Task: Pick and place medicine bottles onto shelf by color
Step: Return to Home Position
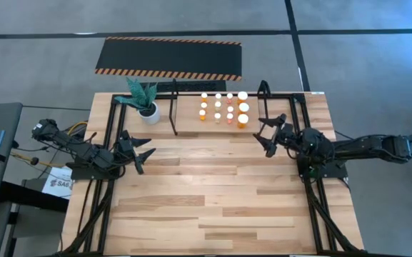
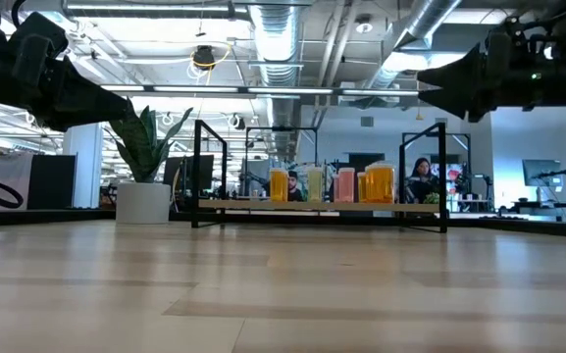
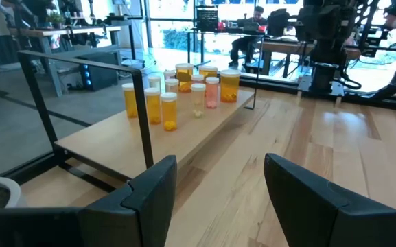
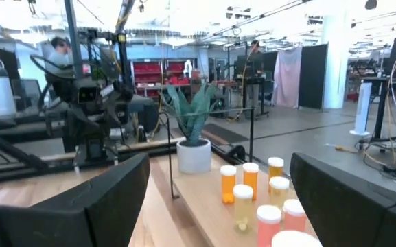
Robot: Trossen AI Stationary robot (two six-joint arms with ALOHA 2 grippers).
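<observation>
the medicine bottles (image 1: 223, 107) stand on the shelf (image 1: 184, 123) at the far edge of the desk (image 1: 213, 203). the right end effector (image 1: 267, 135), released, hangs near them; the left end effector (image 1: 147, 150), released, is well apart.

the table (image 1: 206, 193) fills the middle of the high view, and the shelf (image 1: 188, 107) sits on it at the far edge, about midway across. the medicine bottles (image 1: 223, 108) stand on the shelf in short rows, gathered toward its right end, with the left part of the board bare. the plant pot (image 1: 148, 112) stands on the table just beside the shelf's left end. the mat (image 1: 168, 58) lies on the floor beyond the table's far edge, behind the pot and shelf. the left gripper (image 1: 148, 151) hangs over the table's left side, nearer than the pot; the right gripper (image 1: 265, 135) hangs over the right side, near the shelf's right end
</observation>
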